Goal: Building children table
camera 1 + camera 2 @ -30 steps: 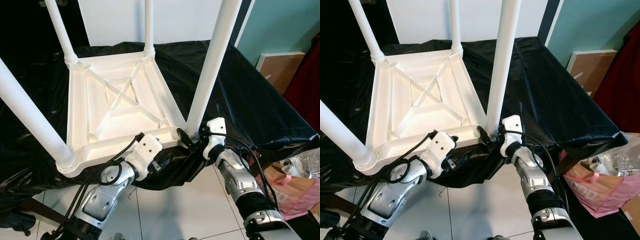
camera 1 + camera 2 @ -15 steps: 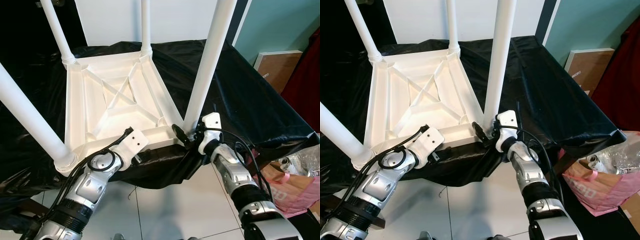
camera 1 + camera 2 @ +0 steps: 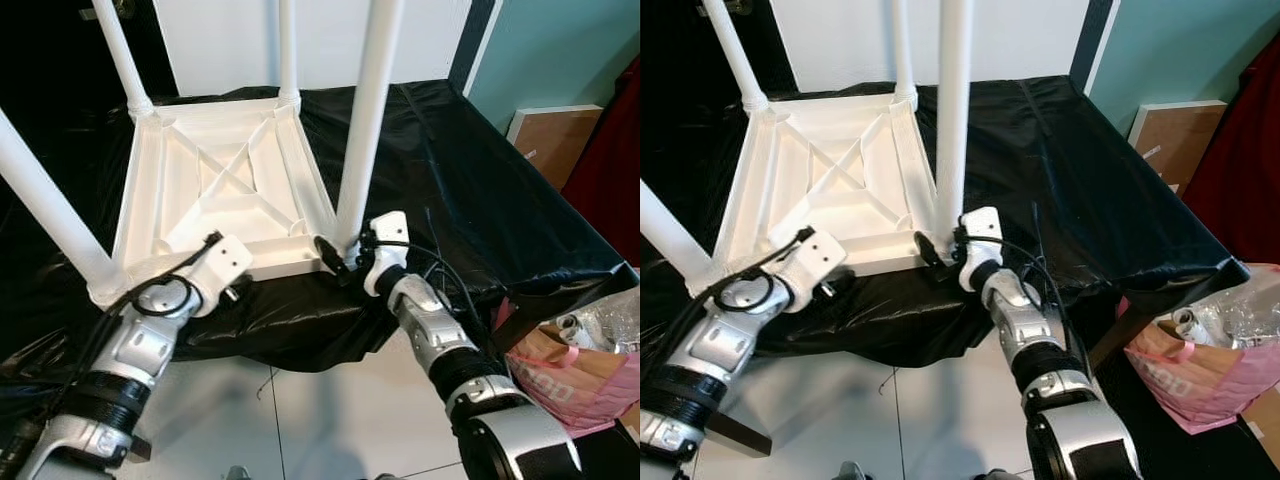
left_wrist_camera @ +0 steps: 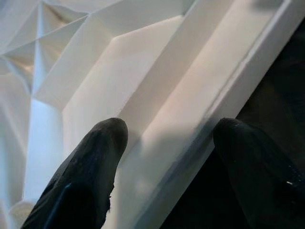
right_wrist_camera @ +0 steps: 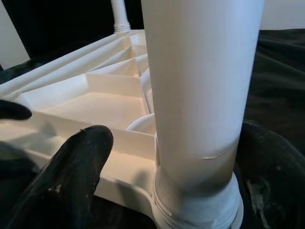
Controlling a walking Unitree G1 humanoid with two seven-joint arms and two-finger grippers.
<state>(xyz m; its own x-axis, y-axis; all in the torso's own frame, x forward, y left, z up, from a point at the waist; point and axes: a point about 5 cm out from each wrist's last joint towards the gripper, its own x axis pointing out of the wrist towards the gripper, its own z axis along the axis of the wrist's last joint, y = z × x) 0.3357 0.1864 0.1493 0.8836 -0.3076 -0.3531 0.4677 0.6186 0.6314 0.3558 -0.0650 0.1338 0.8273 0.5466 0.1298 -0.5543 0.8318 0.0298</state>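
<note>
From the head views, the white children's table (image 3: pixel 215 195) lies upside down on the black-covered bench (image 3: pixel 480 190), legs up. The step seems to be seating the near right leg (image 3: pixel 365 120); it goes best by keeping the leg plumb while the frame is steadied. The left gripper (image 3: pixel 232 292) reaches to the near rim, the right gripper (image 3: pixel 335 262) to the leg's base.

Left wrist view: its fingers (image 4: pixel 90 162) are spread astride the rim, probably not clamped.

Right wrist view: fingers (image 5: pixel 71 176) flank the leg's base, open.
</note>
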